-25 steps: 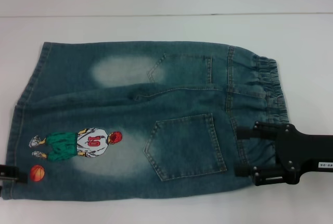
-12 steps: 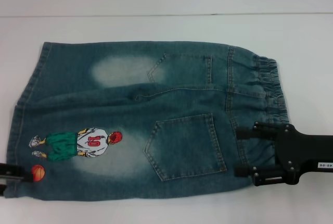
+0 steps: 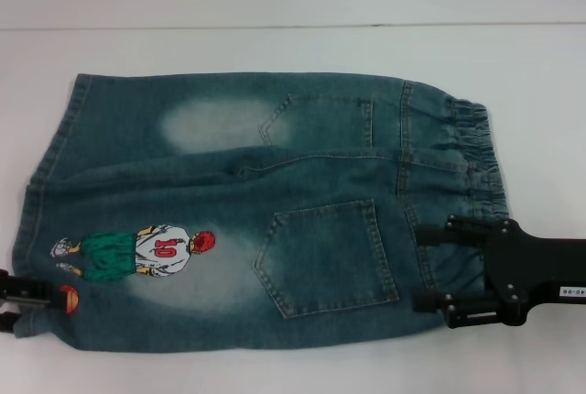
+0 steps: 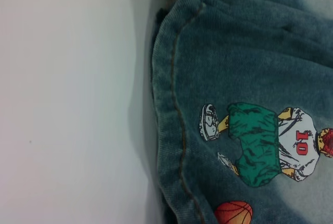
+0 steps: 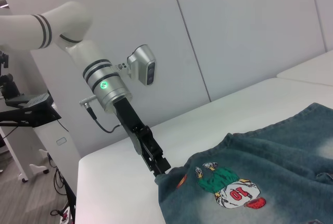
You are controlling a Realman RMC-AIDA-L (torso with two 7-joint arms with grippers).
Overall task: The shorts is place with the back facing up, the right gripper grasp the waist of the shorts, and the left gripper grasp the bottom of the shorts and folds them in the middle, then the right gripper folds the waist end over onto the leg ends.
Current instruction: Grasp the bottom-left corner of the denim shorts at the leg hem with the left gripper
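The right gripper (image 3: 430, 268) stands at the near right part of the shorts (image 3: 275, 220), over the waist (image 3: 467, 192). Its two black fingers (image 3: 435, 232) are spread wide and point to the left. One finger lies over the denim just beside the ruffled elastic band, the other is close to the near edge of the garment. They hold nothing between them.

The left gripper (image 5: 163, 170) is at the near left corner of the shorts, at the bottom of the shorts (image 4: 174, 130). In the right wrist view its tip meets the corner of the hem, and the denim there is a little raised and bunched. It is open at the hem, but the fingers are partly hidden by the cloth.

The shorts lie flat on the white tabletop (image 3: 293, 46), back side up, with the waist to the right and the leg ends (image 3: 41, 183) to the left. Two back pockets (image 3: 325, 257) show near the waist. The cartoon figure (image 3: 137, 253) with red cap and green trousers is printed near the left hem, just beside the left gripper. An orange ball (image 4: 233, 213) is printed next to it.
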